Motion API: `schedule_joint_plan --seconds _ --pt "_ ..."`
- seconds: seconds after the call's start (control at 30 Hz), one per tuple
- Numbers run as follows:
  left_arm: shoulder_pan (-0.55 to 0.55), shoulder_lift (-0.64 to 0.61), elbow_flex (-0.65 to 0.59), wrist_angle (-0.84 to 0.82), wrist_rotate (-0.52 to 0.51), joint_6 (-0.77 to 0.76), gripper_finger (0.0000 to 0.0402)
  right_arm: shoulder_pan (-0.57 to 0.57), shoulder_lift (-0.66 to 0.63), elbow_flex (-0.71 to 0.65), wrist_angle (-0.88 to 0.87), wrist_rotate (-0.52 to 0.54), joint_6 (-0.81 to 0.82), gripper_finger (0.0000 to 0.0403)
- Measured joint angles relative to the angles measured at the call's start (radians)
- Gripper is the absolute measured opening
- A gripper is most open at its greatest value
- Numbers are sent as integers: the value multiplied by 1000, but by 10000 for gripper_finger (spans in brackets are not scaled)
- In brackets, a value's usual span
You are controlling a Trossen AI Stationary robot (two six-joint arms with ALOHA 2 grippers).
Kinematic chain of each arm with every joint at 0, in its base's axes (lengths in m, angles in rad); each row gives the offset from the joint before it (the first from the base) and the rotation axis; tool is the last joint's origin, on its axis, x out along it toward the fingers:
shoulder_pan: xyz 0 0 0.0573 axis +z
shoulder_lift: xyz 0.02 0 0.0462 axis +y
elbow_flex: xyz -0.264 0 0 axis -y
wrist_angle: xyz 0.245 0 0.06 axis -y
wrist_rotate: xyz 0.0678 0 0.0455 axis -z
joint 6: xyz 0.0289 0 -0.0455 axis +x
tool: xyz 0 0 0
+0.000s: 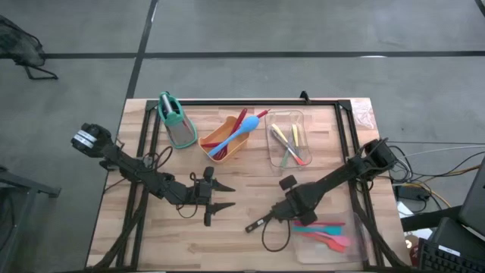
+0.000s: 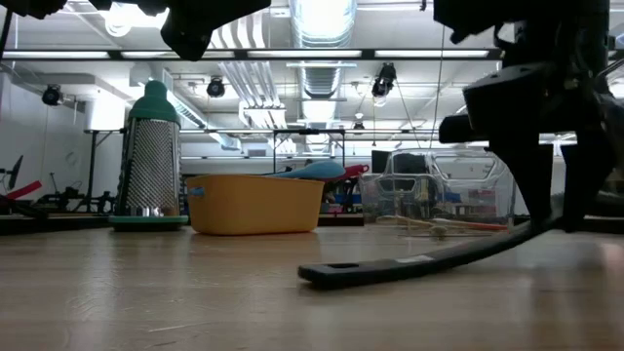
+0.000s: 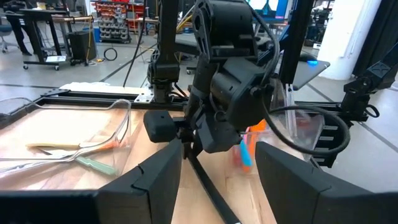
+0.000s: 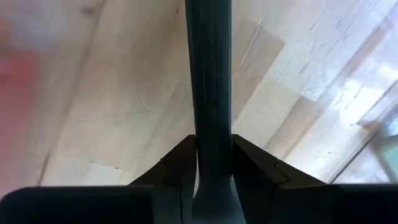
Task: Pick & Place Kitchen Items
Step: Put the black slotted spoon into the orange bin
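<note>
Near right: right gripper (image 1: 282, 216) clamped on the black ladle (image 2: 409, 265) handle, free end resting on the table (image 1: 227, 250) — probably ready to lift. Left of centre, left gripper (image 1: 221, 195) spread wide, empty, waiting. Farther back — orange tub (image 1: 220, 136) with utensils (image 1: 241, 129).

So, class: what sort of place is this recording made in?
Most likely a robotics lab or workshop, not a kitchen: a wooden table stands on bare concrete floor, with ceiling ducts overhead and equipment racks behind it.
</note>
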Motion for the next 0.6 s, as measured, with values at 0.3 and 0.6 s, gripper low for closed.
schedule_joint_plan --seconds 0.3,0.6 --pt "0 0 0 0 0 -2 211 -1 -1 47 -34 7 -6 61" --pt "0 0 0 -1 0 -2 211 -1 -1 120 -154 80 -15 73"
